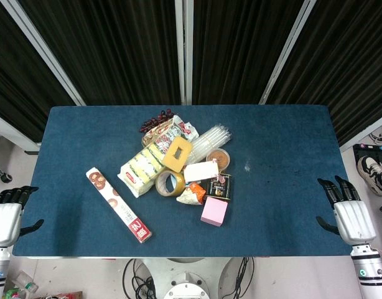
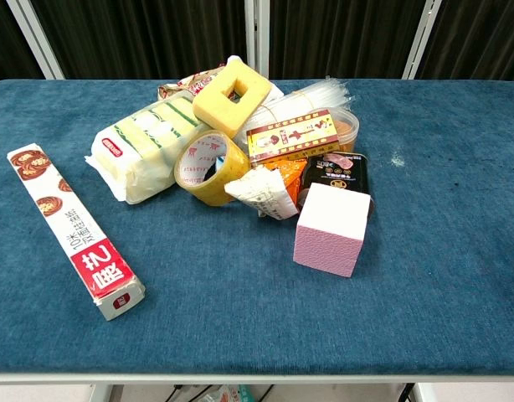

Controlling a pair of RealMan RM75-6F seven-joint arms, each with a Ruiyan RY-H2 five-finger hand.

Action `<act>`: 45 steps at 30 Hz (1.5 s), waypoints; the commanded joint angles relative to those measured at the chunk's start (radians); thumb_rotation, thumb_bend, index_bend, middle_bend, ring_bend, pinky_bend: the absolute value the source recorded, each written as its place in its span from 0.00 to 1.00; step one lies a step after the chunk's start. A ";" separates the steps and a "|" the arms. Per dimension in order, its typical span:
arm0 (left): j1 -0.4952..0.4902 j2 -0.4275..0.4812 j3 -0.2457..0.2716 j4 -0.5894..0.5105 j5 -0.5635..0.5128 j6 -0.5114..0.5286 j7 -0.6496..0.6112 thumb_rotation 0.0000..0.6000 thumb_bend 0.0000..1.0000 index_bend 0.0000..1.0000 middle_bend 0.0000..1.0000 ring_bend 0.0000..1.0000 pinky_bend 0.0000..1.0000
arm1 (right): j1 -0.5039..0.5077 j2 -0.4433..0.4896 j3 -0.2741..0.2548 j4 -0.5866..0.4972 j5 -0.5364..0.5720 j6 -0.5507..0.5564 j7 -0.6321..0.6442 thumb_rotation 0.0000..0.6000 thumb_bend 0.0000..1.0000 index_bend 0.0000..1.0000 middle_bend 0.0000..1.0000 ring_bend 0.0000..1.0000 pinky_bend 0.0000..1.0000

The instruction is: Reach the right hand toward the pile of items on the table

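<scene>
A pile of items sits mid-table: a yellow sponge (image 1: 177, 154), a tape roll (image 1: 170, 183), a pink block (image 1: 214, 212), a green-and-white packet (image 1: 141, 168), a dark tin (image 1: 220, 185) and clear tubes (image 1: 209, 139). The chest view shows the same sponge (image 2: 237, 95), tape roll (image 2: 210, 166) and pink block (image 2: 332, 228). My right hand (image 1: 348, 212) hangs open at the table's right front corner, far from the pile. My left hand (image 1: 7, 213) is open off the left edge. Neither hand appears in the chest view.
A long red-and-white box (image 1: 118, 204) lies apart on the left front of the blue table (image 1: 284, 156); the chest view shows that box (image 2: 74, 239) too. Dark curtains hang behind. Shoes (image 1: 374, 171) sit on the floor at right.
</scene>
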 commanded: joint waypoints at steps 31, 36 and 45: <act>0.033 -0.002 0.002 -0.005 0.003 0.046 -0.019 1.00 0.01 0.25 0.25 0.22 0.22 | 0.503 -0.248 -0.001 0.041 -0.302 -0.560 -0.331 1.00 0.03 0.03 0.06 0.00 0.00; 0.036 -0.009 0.002 -0.003 0.000 0.049 -0.023 1.00 0.01 0.25 0.25 0.22 0.22 | 0.550 -0.316 0.007 0.126 -0.314 -0.598 -0.429 1.00 0.03 0.03 0.07 0.00 0.00; 0.046 -0.010 0.003 0.002 0.004 0.060 -0.034 1.00 0.01 0.25 0.25 0.22 0.22 | 0.604 -0.454 -0.048 0.353 -0.438 -0.403 -0.276 1.00 0.22 0.69 0.53 0.27 0.02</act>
